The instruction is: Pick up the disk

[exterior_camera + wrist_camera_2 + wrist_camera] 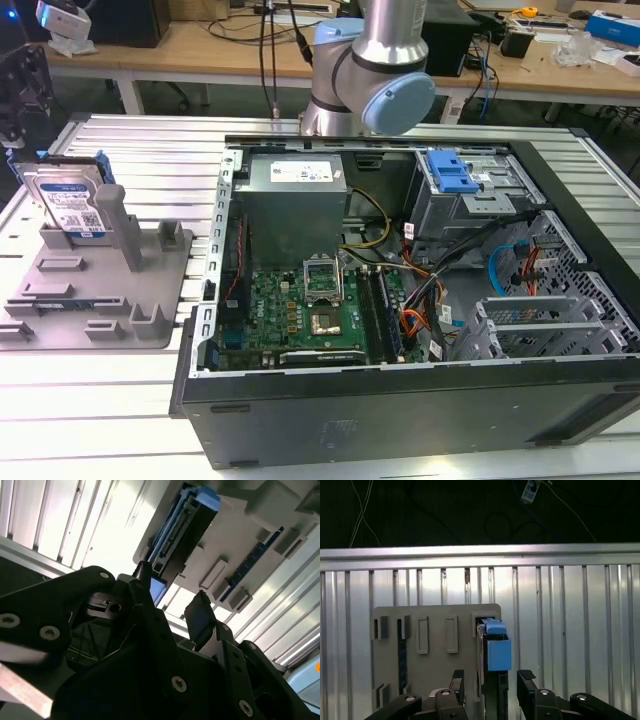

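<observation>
The disk stands upright on its edge in a slot of the grey fixture plate at the exterior view's left, its white-and-blue label facing forward. My gripper hangs just above and beside it, at the frame's left edge. In the first wrist view I see the disk edge-on, blue rail uppermost, lined up with the gap of my open gripper. Both dark fingers stand apart from it. In the second wrist view the disk lies beyond the open gripper, with nothing held.
An open black computer case takes up the middle and right of the slatted aluminium table. Inside it is a blue-handled drive cage. Upright posts of the fixture rise right beside the disk. Cluttered workbenches stand behind.
</observation>
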Motion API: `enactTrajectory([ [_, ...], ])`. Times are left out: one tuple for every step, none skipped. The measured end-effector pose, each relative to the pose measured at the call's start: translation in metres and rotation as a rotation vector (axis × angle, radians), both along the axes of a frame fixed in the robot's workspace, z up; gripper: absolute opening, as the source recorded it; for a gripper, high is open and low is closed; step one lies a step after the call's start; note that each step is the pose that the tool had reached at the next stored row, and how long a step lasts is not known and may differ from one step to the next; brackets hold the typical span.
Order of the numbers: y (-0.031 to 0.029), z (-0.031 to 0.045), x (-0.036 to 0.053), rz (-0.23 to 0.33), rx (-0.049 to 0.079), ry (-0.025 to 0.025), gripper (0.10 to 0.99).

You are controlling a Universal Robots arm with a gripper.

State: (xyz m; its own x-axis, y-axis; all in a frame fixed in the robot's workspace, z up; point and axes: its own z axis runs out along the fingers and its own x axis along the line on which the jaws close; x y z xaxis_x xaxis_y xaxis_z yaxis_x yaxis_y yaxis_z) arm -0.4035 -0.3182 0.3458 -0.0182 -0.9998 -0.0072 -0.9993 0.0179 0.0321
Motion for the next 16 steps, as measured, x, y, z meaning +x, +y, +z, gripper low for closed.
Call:
enactTrajectory([
  [0.0012, -0.0010, -0.0017, 0.003, 0.000, 0.0002, 0.541],
  [0.0018, -0.0023, -0.0043, 0.004, 0.000, 0.0003, 0.541],
  [0.0023, -0.0038, -0.0071, 0.004, 0.000, 0.0001, 0.541],
  [0.0027, -0.0052, -0.0103, 0.005, 0.000, 0.0001, 0.541],
  [0.0029, -0.0067, -0.0150, 0.006, -0.001, 0.0000, 0.541],
  [0.0028, -0.0067, -0.0150, 0.006, -0.004, 0.0001, 0.541],
  [0.0028, -0.0066, -0.0150, 0.006, -0.005, 0.0002, 0.541],
  [0.0029, -0.0066, -0.0151, 0.006, -0.005, 0.0002, 0.541],
  [0.0030, -0.0068, -0.0150, 0.006, -0.006, 0.0001, 0.541],
  [0.0030, -0.0070, -0.0147, 0.006, -0.009, 0.0001, 0.541],
  [0.0030, -0.0075, -0.0143, 0.006, -0.012, 0.0001, 0.541],
  [0.0030, -0.0085, -0.0143, 0.006, -0.018, 0.0001, 0.541],
  [0.0030, -0.0094, -0.0142, 0.006, -0.020, 0.0001, 0.541],
  [0.0032, -0.0104, -0.0142, 0.007, -0.022, 0.0002, 0.541],
  [0.0034, -0.0110, -0.0142, 0.007, -0.023, 0.0001, 0.541],
  [0.0045, -0.0120, -0.0142, 0.008, -0.023, -0.0001, 0.541],
])
